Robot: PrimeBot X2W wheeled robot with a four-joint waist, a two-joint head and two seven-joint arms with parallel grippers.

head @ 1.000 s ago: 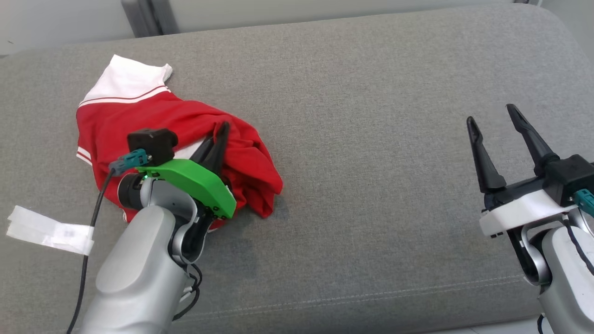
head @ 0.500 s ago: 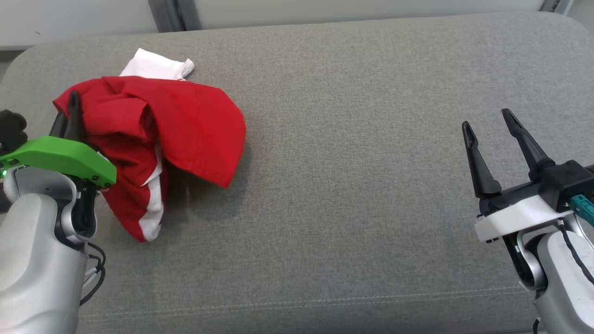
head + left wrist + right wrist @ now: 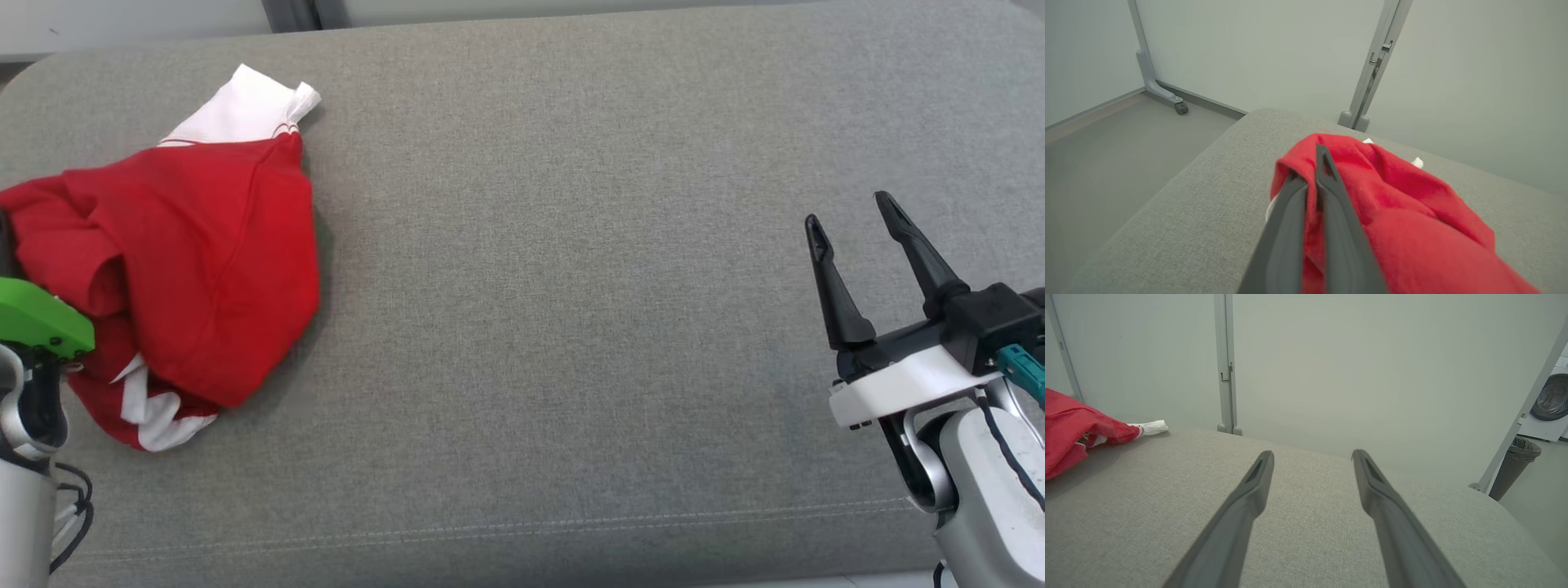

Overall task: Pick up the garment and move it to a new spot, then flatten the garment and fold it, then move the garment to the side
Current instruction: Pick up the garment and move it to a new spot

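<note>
The garment [image 3: 196,245] is red with white trim and is bunched at the left end of the grey cushion [image 3: 571,286]. My left gripper [image 3: 1308,167] is shut on a fold of the red cloth, which drapes over its fingers. Its green mount [image 3: 37,318] shows at the head view's left edge. In the right wrist view the garment [image 3: 1069,428] hangs raised while its white sleeve [image 3: 1151,426] trails on the cushion. My right gripper [image 3: 849,212] stands open and holds nothing, far to the right of the cloth; its fingers [image 3: 1249,498] hover over bare cushion.
The cushion's rounded left corner drops to the floor [image 3: 1106,163] just beyond the garment. Grey panel posts [image 3: 1224,363] stand behind the cushion. A bin [image 3: 1515,465] and a washing machine [image 3: 1549,400] stand off to the right.
My left gripper has carried the garment leftward across the cushion, lifting and turning the cloth over. The head view has shifted too. The right gripper has stayed open in place.
</note>
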